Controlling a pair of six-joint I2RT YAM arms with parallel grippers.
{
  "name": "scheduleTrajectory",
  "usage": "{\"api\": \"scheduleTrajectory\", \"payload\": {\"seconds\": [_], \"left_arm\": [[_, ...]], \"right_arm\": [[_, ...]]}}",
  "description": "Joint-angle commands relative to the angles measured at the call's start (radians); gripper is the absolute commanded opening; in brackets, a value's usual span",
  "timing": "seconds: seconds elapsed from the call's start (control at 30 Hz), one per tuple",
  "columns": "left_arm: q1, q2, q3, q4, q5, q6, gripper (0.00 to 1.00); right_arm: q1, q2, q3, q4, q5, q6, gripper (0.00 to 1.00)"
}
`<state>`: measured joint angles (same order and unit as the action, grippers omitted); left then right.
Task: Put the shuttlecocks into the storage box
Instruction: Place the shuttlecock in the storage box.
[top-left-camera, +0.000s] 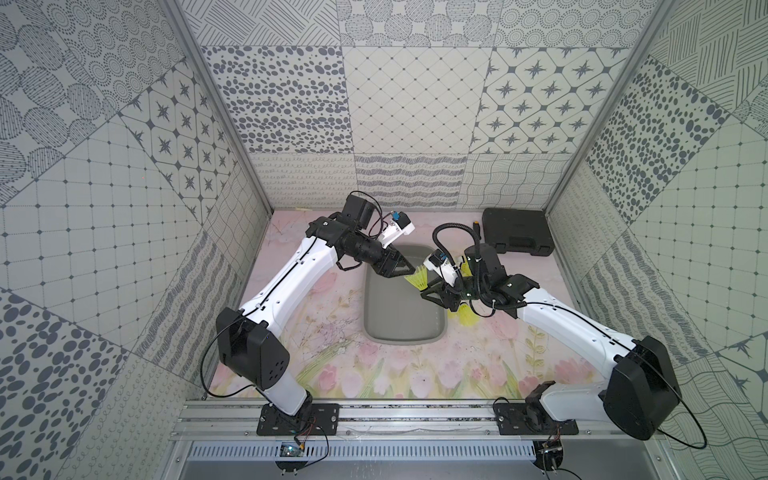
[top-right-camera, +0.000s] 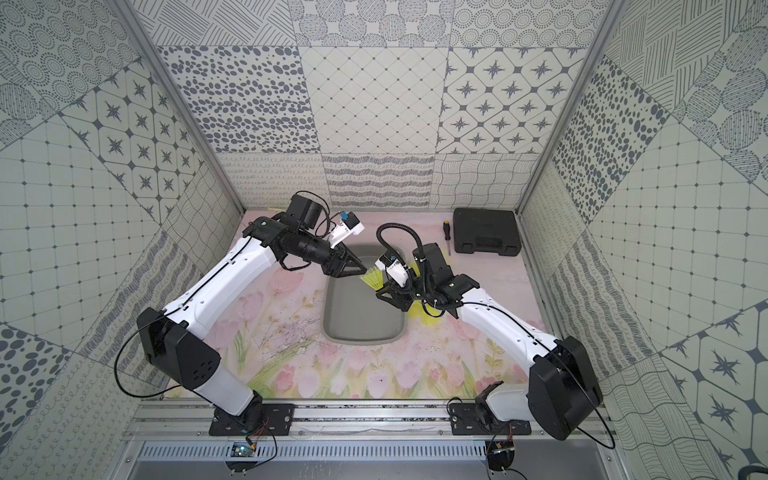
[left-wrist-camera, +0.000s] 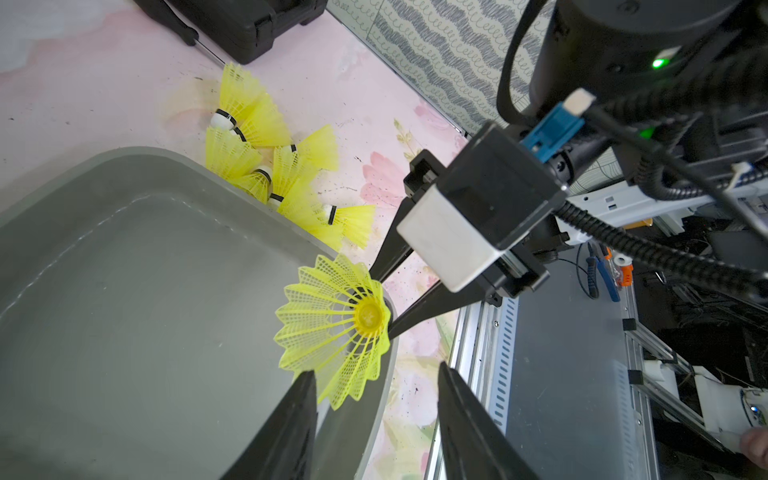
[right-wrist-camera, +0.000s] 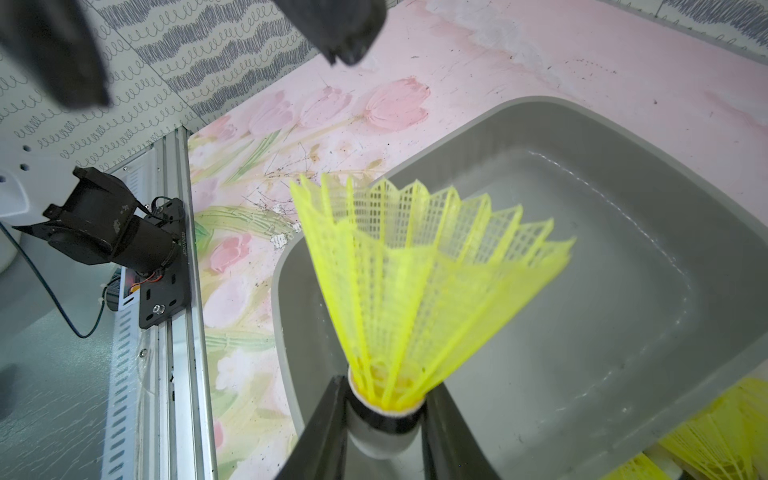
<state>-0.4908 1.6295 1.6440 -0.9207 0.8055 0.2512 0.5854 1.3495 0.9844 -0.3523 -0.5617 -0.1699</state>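
While the left tool (left-wrist-camera: 376, 372) gapes, the right tool (right-wrist-camera: 385, 384) — reaching inward — pinches a shuttlecock (right-wrist-camera: 415, 282).

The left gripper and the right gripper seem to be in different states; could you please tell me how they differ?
The right gripper is shut on the white tip of a neon yellow-green plastic shuttlecock; the left gripper is open and holds nothing. The right gripper's fingers sit at the shuttlecock's tip end, the left gripper's stand apart at its open skirt end. Both are above the shallow grey plastic storage box.
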Motion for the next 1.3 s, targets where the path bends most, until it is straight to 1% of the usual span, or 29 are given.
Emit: {"api": "scheduleTrajectory", "payload": {"seconds": [0.0, 0.13, 0.23, 0.4, 0.57, 0.67, 0.83, 0.97, 1.0, 1.1, 1.13, 1.17, 1.27], "left_arm": [[-0.009, 0.016, 0.01, -0.083, 0.07, 0.076, 0.48], [-0.013, 0.027, 0.007, -0.097, 0.074, 0.08, 0.43], [-0.014, 0.031, -0.004, -0.101, 0.077, 0.079, 0.42], [-0.019, 0.042, -0.016, -0.099, 0.081, 0.077, 0.38], [-0.022, 0.046, -0.015, -0.087, 0.053, 0.069, 0.38], [-0.023, 0.05, -0.016, -0.08, 0.07, 0.064, 0.37], [-0.029, 0.065, -0.022, -0.083, 0.077, 0.057, 0.21], [-0.032, 0.067, -0.024, -0.075, 0.054, 0.038, 0.0], [-0.033, 0.066, -0.025, -0.07, 0.051, 0.033, 0.0], [-0.033, 0.049, -0.041, -0.009, 0.044, -0.021, 0.0], [-0.033, 0.038, -0.058, 0.029, 0.044, -0.053, 0.0], [-0.032, 0.023, -0.082, 0.082, 0.042, -0.091, 0.0], [-0.034, -0.026, -0.172, 0.269, -0.01, -0.25, 0.0]], "right_arm": [[0.012, 0.021, 0.039, 0.007, -0.023, -0.019, 0.31], [0.016, 0.029, 0.045, 0.005, -0.023, -0.019, 0.31], [0.016, 0.032, 0.05, 0.0, -0.023, -0.021, 0.31], [0.017, 0.037, 0.055, -0.001, -0.024, -0.02, 0.31], [0.019, 0.038, 0.053, -0.005, -0.027, -0.023, 0.32], [0.019, 0.038, 0.05, -0.005, -0.026, -0.022, 0.32], [0.019, 0.041, 0.05, 0.002, -0.024, -0.016, 0.32], [0.018, 0.04, 0.046, 0.002, -0.015, -0.016, 0.32], [0.019, 0.04, 0.044, 0.003, -0.011, -0.015, 0.33], [0.019, 0.029, 0.027, 0.025, 0.016, -0.004, 0.44], [0.019, 0.02, 0.016, 0.043, 0.034, 0.005, 0.53], [0.019, 0.01, -0.001, 0.065, 0.06, 0.018, 0.61], [0.018, -0.024, -0.048, 0.117, 0.137, 0.044, 0.72]]}}
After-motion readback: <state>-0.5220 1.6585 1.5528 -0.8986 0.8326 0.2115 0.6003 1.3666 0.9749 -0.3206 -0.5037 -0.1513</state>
